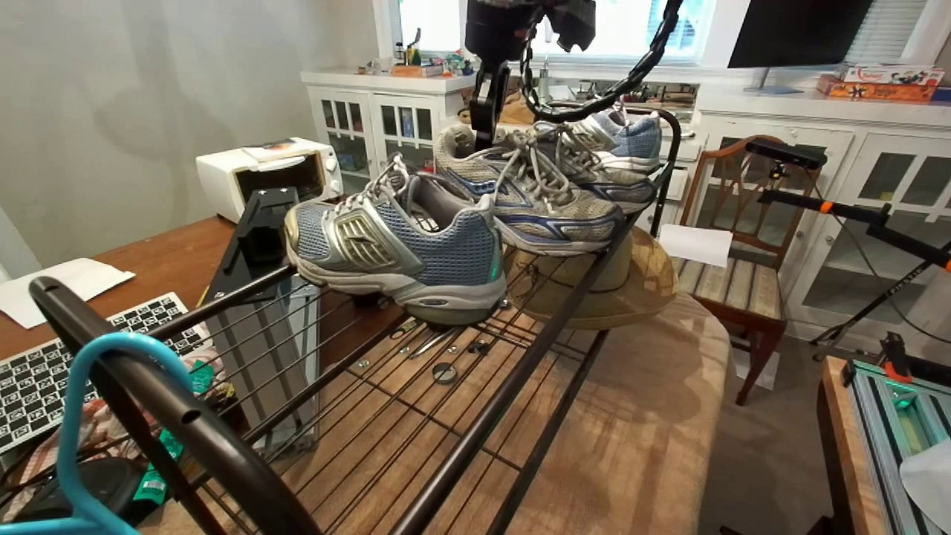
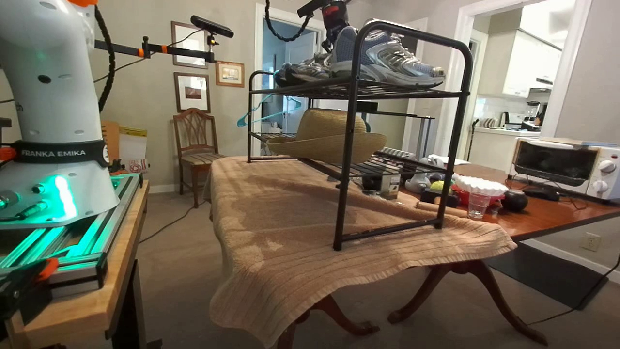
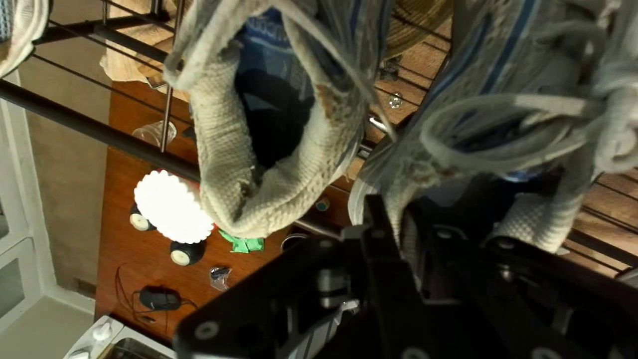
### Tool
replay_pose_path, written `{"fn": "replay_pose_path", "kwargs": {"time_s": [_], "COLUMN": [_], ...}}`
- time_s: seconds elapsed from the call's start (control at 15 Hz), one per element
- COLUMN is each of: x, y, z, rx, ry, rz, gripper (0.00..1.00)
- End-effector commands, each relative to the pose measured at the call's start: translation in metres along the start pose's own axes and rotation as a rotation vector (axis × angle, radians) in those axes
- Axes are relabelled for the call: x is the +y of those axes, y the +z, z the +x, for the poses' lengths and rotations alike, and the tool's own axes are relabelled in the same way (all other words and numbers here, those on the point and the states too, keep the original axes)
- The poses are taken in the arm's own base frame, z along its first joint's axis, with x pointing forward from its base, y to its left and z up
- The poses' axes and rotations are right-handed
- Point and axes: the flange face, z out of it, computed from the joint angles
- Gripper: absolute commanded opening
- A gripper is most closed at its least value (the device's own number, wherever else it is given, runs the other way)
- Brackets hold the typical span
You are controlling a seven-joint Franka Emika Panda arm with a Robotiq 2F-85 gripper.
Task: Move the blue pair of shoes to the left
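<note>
The lower shelf (image 2: 382,168) holds a hat (image 2: 330,133) — straw.

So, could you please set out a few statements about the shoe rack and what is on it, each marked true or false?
1. The straw hat lies on the lower shelf of the rack. True.
2. The navy-striped sneakers stand between two light-blue mesh sneakers. True.
3. All the sneakers' toes point the same way. False: the navy-striped ones point opposite to the light-blue ones.
4. The gripper is at the collar of a navy-striped sneaker. True.
5. The turquoise hanger lies flat among the shoes. False: it is hooked over the rack's end bar.
</note>
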Motion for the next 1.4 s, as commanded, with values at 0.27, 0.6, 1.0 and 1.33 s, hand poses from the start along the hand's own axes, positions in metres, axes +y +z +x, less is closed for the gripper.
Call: {"fn": "replay_pose_path", "kwargs": {"time_s": [0.27, 0.6, 1.0, 1.33], "x": [0.01, 0.02, 0.036, 0.035], "y": [-0.034, -0.067, -0.074, -0.079], "z": [-0.02, -0.042, -0.074, -0.06], "rx": [-0.019, -0.045, -0.076, -0.07], "ry": [0.117, 0.357, 0.627, 0.575], "rz": [-0.089, -0.131, -0.132, -0.129], "gripper": [0.72, 1.0, 1.0, 1.0]}}
